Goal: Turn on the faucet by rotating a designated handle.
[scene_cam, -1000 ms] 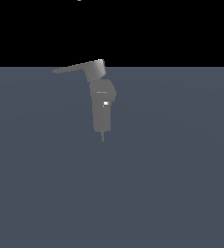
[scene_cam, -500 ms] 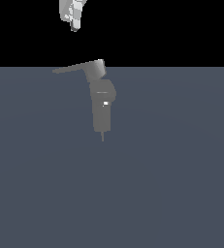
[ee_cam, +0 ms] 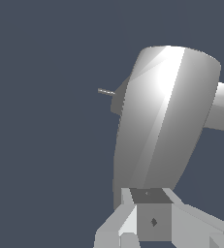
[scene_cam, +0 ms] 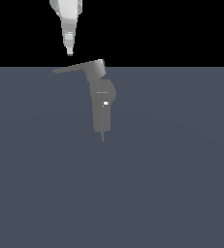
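Observation:
The faucet (scene_cam: 102,110) is a small matte grey upright body with a white spot and a thin pin below, standing on the dark floor. Its handle (scene_cam: 74,69) is a thin flat lever pointing toward the exterior view's left from a wedge hub (scene_cam: 97,69) on top. My white gripper (scene_cam: 70,51) hangs just above the lever's outer half, apart from it, fingers together and holding nothing. In the wrist view the faucet (ee_cam: 164,121) looms large just past my gripper (ee_cam: 147,193), and the pin (ee_cam: 105,91) sticks out beyond it.
A flat dark blue-grey floor (scene_cam: 171,184) spreads all around the faucet, under a black background. No other objects show.
My gripper has come down from the top edge of the exterior view to just above the lever. The faucet and its handle have not moved.

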You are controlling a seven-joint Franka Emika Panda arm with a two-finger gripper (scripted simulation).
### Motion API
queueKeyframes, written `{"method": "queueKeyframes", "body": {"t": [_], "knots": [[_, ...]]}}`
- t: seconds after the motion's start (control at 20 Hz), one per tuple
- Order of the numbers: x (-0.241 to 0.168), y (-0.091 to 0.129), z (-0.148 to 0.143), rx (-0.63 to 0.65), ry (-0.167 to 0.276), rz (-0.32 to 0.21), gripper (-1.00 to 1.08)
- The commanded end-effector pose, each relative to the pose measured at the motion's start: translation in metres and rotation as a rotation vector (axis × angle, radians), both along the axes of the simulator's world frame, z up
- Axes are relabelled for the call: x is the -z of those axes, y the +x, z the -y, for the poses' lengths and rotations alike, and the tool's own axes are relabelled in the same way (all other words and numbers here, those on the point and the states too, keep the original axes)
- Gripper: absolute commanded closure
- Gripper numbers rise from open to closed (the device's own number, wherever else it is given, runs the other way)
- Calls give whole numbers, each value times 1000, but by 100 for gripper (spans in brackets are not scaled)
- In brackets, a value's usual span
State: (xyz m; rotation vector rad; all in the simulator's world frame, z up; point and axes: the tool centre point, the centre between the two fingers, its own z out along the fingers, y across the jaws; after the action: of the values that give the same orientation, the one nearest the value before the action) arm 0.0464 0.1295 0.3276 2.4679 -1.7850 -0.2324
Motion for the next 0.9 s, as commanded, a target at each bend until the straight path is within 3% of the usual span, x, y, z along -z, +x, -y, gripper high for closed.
{"method": "queueKeyframes", "body": {"t": [0.0,0.45,0.85], "knots": [[15,9,-9,51,-19,-6,108],[54,28,-31,169,-66,-19,108],[65,33,-38,202,-80,-21,108]]}}
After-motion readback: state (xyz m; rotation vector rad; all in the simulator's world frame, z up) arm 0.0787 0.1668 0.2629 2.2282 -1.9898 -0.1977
